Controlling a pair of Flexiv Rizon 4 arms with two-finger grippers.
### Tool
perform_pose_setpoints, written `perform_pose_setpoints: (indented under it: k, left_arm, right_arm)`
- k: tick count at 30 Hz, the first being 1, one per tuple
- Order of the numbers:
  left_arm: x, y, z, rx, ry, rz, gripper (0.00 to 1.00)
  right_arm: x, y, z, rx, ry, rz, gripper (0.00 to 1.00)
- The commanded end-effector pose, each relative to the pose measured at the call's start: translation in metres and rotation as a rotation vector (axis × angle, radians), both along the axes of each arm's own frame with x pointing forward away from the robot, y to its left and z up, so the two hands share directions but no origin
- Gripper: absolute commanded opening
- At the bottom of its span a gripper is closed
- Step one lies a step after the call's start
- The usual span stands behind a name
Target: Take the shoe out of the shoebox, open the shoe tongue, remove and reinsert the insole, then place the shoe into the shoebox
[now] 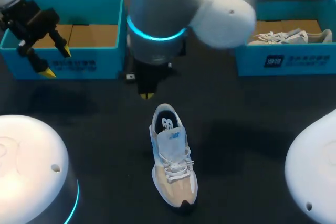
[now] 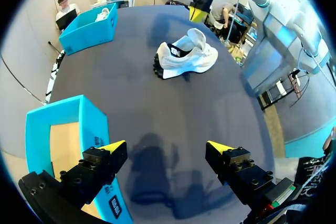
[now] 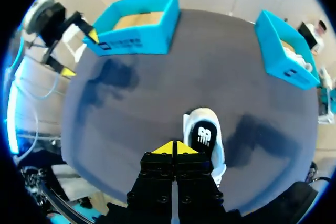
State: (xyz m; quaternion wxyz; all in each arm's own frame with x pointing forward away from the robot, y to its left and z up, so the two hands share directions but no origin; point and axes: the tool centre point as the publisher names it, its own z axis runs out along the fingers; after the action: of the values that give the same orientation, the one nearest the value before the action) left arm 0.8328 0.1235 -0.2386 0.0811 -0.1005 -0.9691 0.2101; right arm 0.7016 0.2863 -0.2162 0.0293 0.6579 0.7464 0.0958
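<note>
A white and beige shoe (image 1: 173, 161) lies on the dark table, heel toward the back, its dark insole (image 1: 167, 124) showing in the opening. My right gripper (image 1: 147, 95) hangs shut and empty just behind the heel; in the right wrist view its tips (image 3: 173, 148) sit beside the shoe (image 3: 206, 140). My left gripper (image 1: 56, 62) stands open and empty over the front wall of the empty blue shoebox (image 1: 68, 66) at the back left. In the left wrist view the left gripper (image 2: 165, 148) faces the far shoe (image 2: 186, 56), with the shoebox (image 2: 68, 140) under one finger.
A second blue shoebox (image 1: 286, 59) at the back right holds another white shoe (image 1: 278, 38). My right arm's big elbow (image 1: 157, 9) hangs over the back middle. Two white joints of my arms fill the front corners.
</note>
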Motion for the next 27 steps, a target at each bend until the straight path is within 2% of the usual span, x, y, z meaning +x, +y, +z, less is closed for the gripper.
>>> perform_pose_setpoints:
  k: [1,9,20,22,27]
  left_arm:
    - [-0.001,0.000,0.000,0.003,-0.001,0.000,1.00]
    - [-0.001,0.000,0.000,0.003,-0.001,0.000,1.00]
    - [-0.001,0.000,0.000,0.003,-0.001,0.000,1.00]
    - [-0.001,0.000,0.000,0.003,-0.001,0.000,1.00]
    - [0.006,-0.004,-0.008,0.017,-0.033,-0.022,1.00]
  right_arm:
    - [0.004,0.012,-0.001,-0.340,0.004,-0.091,0.00]
    - [0.004,0.012,-0.001,-0.340,0.004,-0.091,0.00]
    - [-0.023,-0.026,-0.032,-0.371,-0.095,-0.019,0.00]
    - [-0.025,-0.033,-0.039,-0.340,-0.100,0.000,0.00]
    - [-0.025,-0.033,-0.039,-0.340,-0.100,0.000,0.00]
